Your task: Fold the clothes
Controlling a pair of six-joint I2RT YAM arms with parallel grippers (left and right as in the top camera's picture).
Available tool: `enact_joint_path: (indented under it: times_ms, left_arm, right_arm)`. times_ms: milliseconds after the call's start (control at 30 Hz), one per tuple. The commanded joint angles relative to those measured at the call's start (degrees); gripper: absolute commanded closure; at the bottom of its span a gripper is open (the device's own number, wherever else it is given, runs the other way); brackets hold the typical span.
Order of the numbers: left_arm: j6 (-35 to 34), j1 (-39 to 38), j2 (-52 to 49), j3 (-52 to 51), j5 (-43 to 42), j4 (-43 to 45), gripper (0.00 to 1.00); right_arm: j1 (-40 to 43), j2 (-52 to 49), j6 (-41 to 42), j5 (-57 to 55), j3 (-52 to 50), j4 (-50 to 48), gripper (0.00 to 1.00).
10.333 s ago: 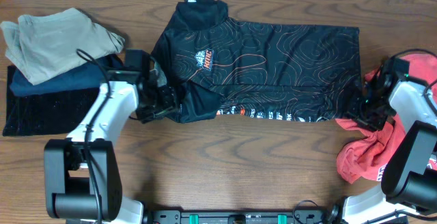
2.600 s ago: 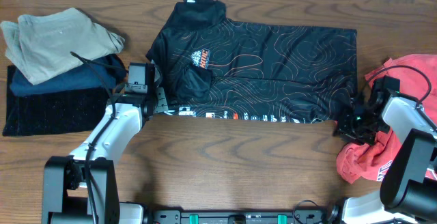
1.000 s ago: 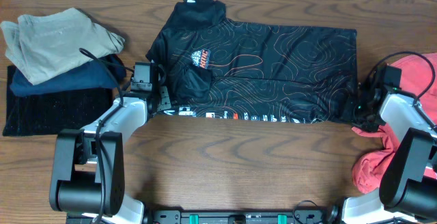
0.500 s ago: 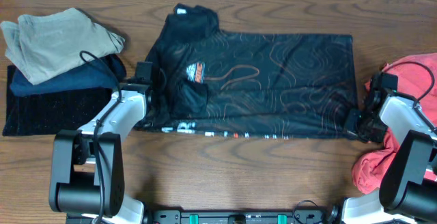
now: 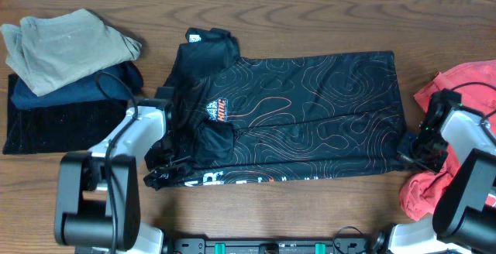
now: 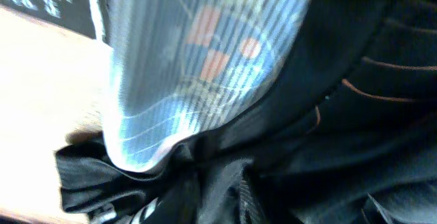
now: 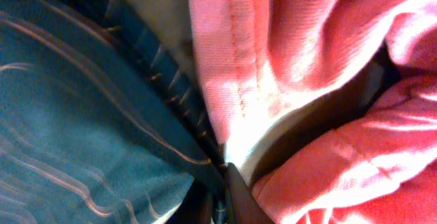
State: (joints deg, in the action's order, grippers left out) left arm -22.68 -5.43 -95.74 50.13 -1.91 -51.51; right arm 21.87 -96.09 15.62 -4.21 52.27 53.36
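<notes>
Jersey (image 5: pixel 310 114) lay across the bench's middle, its long axis running from left edge to right edge. Left gripper (image 5: pixel 160 173) was opening at its bunched near-left corner; right gripper (image 5: pixel 409 152) sat at the near-right corner, its grip impossible to tell

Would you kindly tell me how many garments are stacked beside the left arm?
3: a beige one on top, a navy one under it, a black one at the bottom; others may be hidden underneath.
</notes>
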Motion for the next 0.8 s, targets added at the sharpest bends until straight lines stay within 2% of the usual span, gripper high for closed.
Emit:
enact_joint_path:
  times_ms: [0, 33, 100, 200, 300, 567, 700, 767]
  left_arm:
    - [0.5, 0.3, 5.7, 4.7, 1.9, 0.5, 0.58]
    - [0.5, 0.3, 6.9, 6.3, 1.9, 1.3, 0.41]
    - [1.6, 0.3, 8.3, 9.5, 1.9, 4.0, 0.29]
    - [3.5, 0.3, 8.1, 14.3, 1.8, 8.5, 0.26]
    - [5.6, 0.3, 6.3, 17.7, 0.8, 13.6, 0.23]
    - [13.1, 1.6, -7.2, 28.6, 0.8, 19.9, 0.23]
    - [13.3, 3.6, -15.8, 34.0, 0.6, 21.8, 0.22]
    - [14.0, 4.7, -19.5, 35.9, -2.1, 23.2, 0.22]
  right_arm:
    - [0.0, 5.0, -3.7, 8.3, 5.2, 1.2, 0.82]
    - [0.0, 6.4, -4.6, 10.8, 6.4, 1.6, 0.77]
    - [-0.2, 9.1, -6.7, 15.3, 8.0, 2.0, 0.68]
    - [-0.6, 13.4, -9.9, 23.8, 9.0, 1.9, 0.27]
    - [-1.2, 16.1, -14.4, 30.9, 9.0, 2.6, 0.05]
    - [-2.6, 16.9, -16.1, 34.0, 8.6, 5.8, 0.05]
    - [-2.8, 16.9, -16.1, 34.0, 8.6, 6.7, 0.07]
    - [-2.8, 16.9, -16.1, 34.0, 8.6, 7.1, 0.08]
